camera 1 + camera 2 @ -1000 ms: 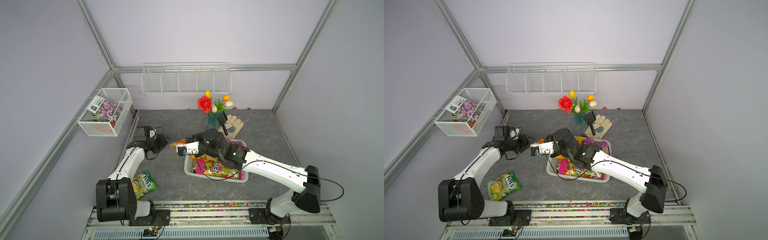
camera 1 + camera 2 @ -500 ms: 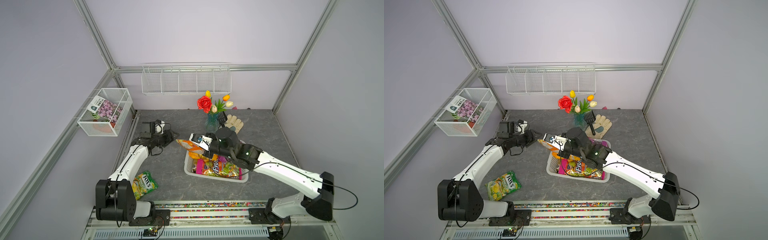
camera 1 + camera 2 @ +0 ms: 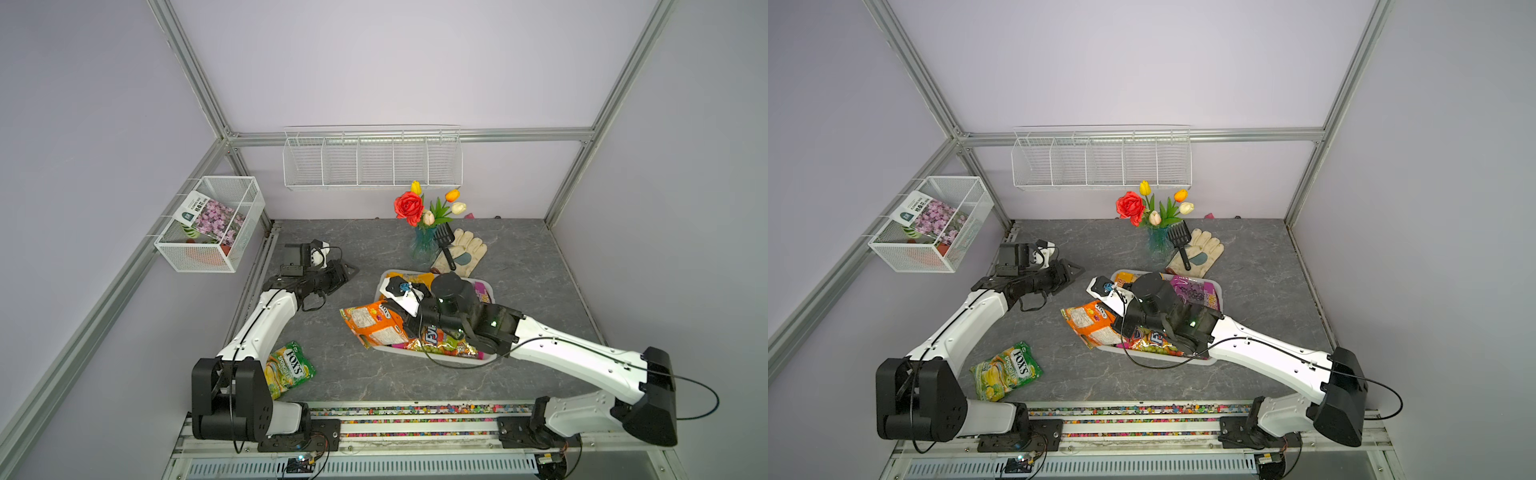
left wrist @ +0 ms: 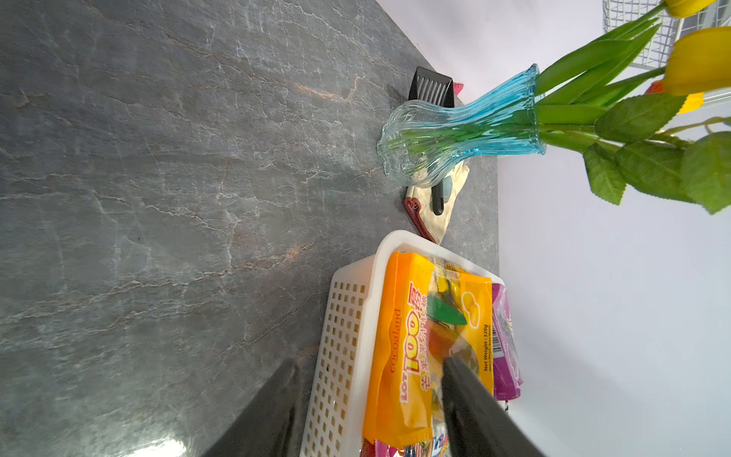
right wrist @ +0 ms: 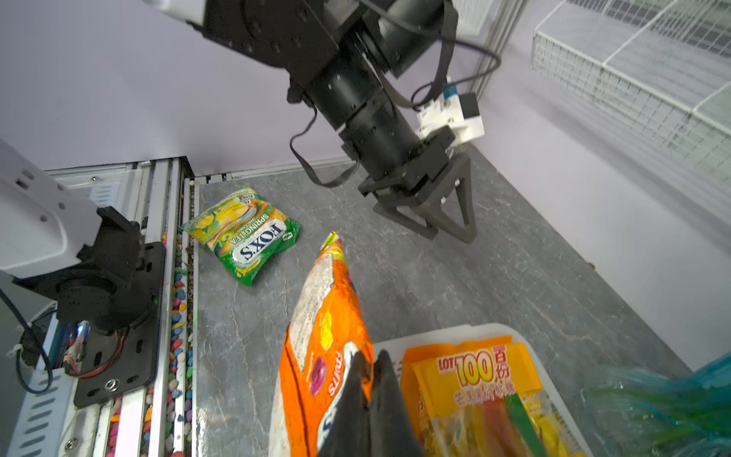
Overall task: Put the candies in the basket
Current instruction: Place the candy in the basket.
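Over the last second the right gripper (image 5: 368, 358) has carried the orange FOX'S bag (image 3: 374, 326) away from the left gripper (image 3: 349, 272) to the end of the basket (image 4: 344, 340). Its jaws are clenched on the bag's edge, so the bag hangs upright at the rim, mostly outside, probably for a drop inside. The left gripper hovers aside, jaws apart and empty. The mango bag (image 4: 419, 348) and grape bag (image 3: 482, 293) lie inside. The green FOX'S bag (image 3: 289, 370) lies on the surface (image 3: 374, 249) by the left arm's base.
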Robot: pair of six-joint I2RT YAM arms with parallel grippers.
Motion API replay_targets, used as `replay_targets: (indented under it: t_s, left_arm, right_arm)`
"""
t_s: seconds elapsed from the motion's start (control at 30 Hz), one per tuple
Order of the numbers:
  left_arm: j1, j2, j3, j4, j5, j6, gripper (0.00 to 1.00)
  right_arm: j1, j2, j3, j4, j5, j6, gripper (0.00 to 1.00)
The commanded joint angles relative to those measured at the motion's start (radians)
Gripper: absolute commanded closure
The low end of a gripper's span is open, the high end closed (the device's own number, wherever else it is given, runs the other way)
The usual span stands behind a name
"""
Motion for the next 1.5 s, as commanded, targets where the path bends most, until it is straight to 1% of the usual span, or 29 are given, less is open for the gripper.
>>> replay_targets:
  t_s: [0.0, 0.07, 0.17, 0.27, 0.43, 0.63, 0.7, 0.8, 0.87, 0.97, 1.03, 1.1, 1.17, 1.27, 1.33, 1.4, 1.47]
  left_arm:
    - [-0.008, -0.005, -0.038, 0.028, -0.001, -0.015, 0.4]
    - [-0.019, 0.001, -0.06, 0.053, 0.006, -0.026, 0.4]
    - [-0.029, 0.015, -0.072, 0.061, 0.009, -0.027, 0.41]
    - [-0.028, 0.02, -0.072, 0.062, 0.01, -0.023, 0.41]
    - [-0.03, 0.02, -0.063, 0.058, 0.021, -0.009, 0.41]
    - [-0.05, 0.015, -0.069, 0.056, 0.03, 0.009, 0.41]
    - [-0.067, 0.015, -0.069, 0.053, 0.024, 0.018, 0.41]
    - [-0.102, 0.026, -0.052, 0.033, 0.013, 0.048, 0.42]
    - [-0.128, 0.038, -0.031, 0.002, 0.01, 0.082, 0.43]
    - [-0.156, 0.039, -0.019, -0.032, -0.012, 0.118, 0.45]
    - [-0.158, 0.034, -0.022, -0.038, -0.023, 0.132, 0.45]
    - [-0.158, 0.034, -0.02, -0.045, -0.036, 0.142, 0.45]
    - [-0.159, 0.034, -0.016, -0.047, -0.046, 0.145, 0.46]
    - [-0.159, 0.035, -0.005, -0.052, -0.07, 0.138, 0.46]
    - [-0.158, 0.036, 0.009, -0.066, -0.096, 0.131, 0.46]
    - [-0.158, 0.032, 0.025, -0.086, -0.135, 0.127, 0.46]
    - [-0.156, 0.023, 0.038, -0.112, -0.199, 0.119, 0.46]
  right_arm:
    - [-0.018, -0.047, -0.074, 0.079, 0.099, 0.04, 1.0]
    - [-0.044, -0.051, -0.137, 0.114, 0.108, 0.045, 1.0]
    - [-0.064, -0.061, -0.224, 0.196, 0.158, 0.102, 1.0]
    - [-0.085, -0.095, -0.273, 0.251, 0.192, 0.14, 1.0]
    - [-0.133, -0.133, -0.282, 0.223, 0.205, 0.144, 1.0]
    - [-0.17, -0.152, -0.333, 0.221, 0.22, 0.127, 1.0]
    - [-0.171, -0.15, -0.378, 0.274, 0.225, 0.144, 1.0]
    - [-0.163, -0.136, -0.484, 0.41, 0.187, 0.182, 1.0]
    - [-0.148, -0.127, -0.537, 0.488, 0.225, 0.218, 1.0]
    - [-0.144, -0.119, -0.57, 0.521, 0.247, 0.213, 1.0]
    - [-0.143, -0.107, -0.57, 0.502, 0.224, 0.198, 1.0]
    - [-0.142, -0.091, -0.564, 0.483, 0.159, 0.192, 1.0]
    - [-0.128, -0.068, -0.574, 0.509, 0.095, 0.196, 0.99]
    - [-0.098, -0.038, -0.576, 0.523, 0.074, 0.202, 1.0]
    - [-0.087, -0.042, -0.587, 0.521, 0.102, 0.215, 1.0]
    - [-0.083, -0.075, -0.615, 0.511, 0.168, 0.248, 0.97]
    - [-0.083, -0.125, -0.66, 0.507, 0.222, 0.263, 0.85]
